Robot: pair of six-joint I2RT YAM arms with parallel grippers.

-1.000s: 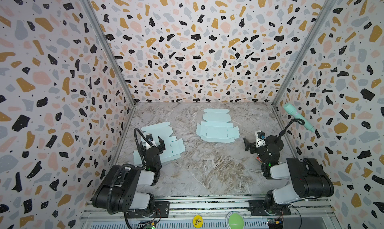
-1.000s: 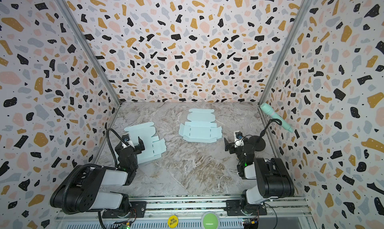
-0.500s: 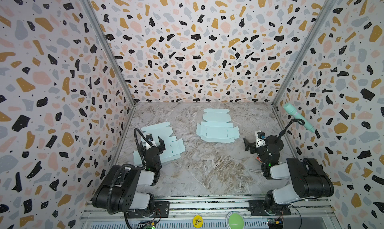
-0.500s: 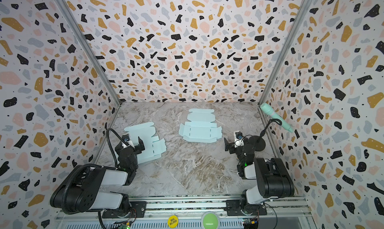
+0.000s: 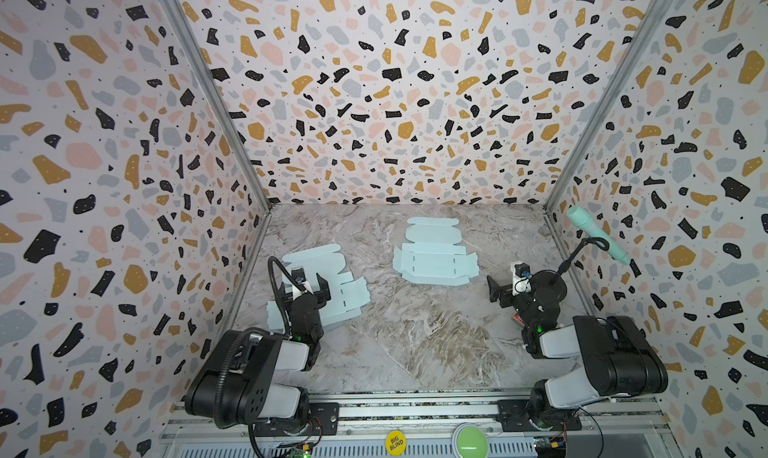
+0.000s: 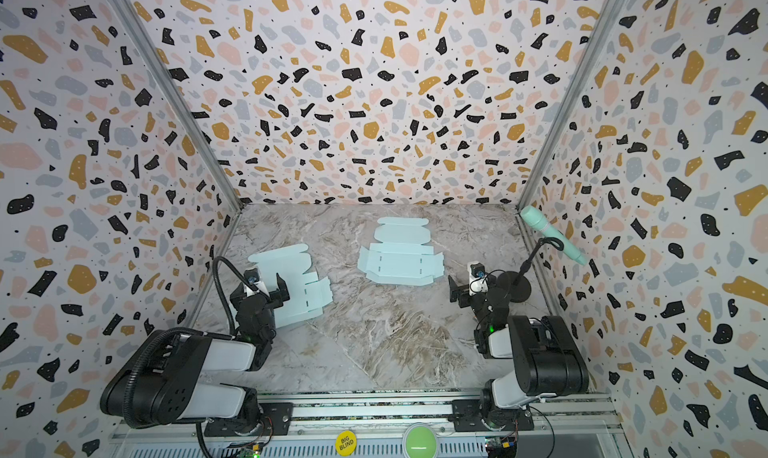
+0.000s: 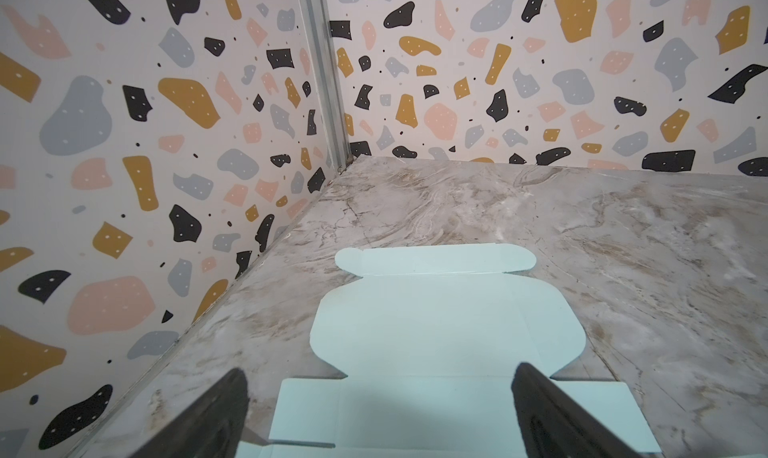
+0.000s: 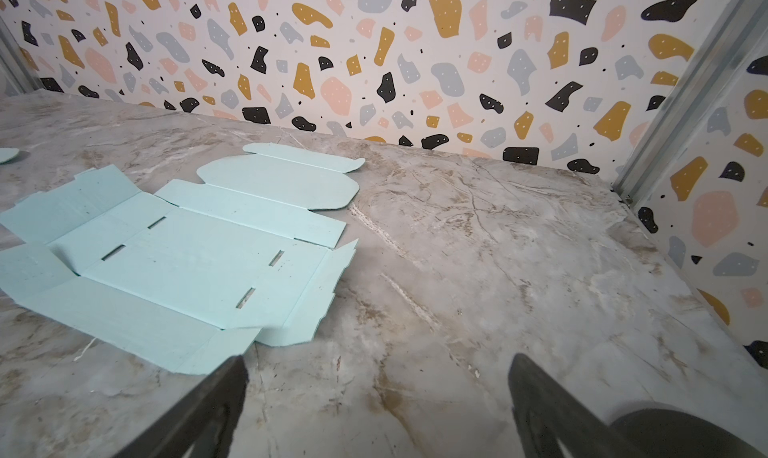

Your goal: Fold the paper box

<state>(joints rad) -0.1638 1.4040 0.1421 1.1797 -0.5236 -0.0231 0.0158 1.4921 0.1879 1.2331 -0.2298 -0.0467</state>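
Looking at the unfolded paper box (image 5: 434, 260) on the desk (image 5: 415, 344), you have bare marble all round its edges. Left of it, your left tool (image 5: 304, 289) hangs open over a second flat box (image 5: 353, 296); right of it, your right tool (image 5: 504, 287) stands open, empty, both arms folded low.

Both arms folded low at the near edge as I watch remotely: left arm (image 5: 249, 373) near left, right arm (image 5: 602, 352) near right; left gripper (image 5: 305, 285) and right gripper (image 5: 505, 287) aim far, jaws spread wide, empty.
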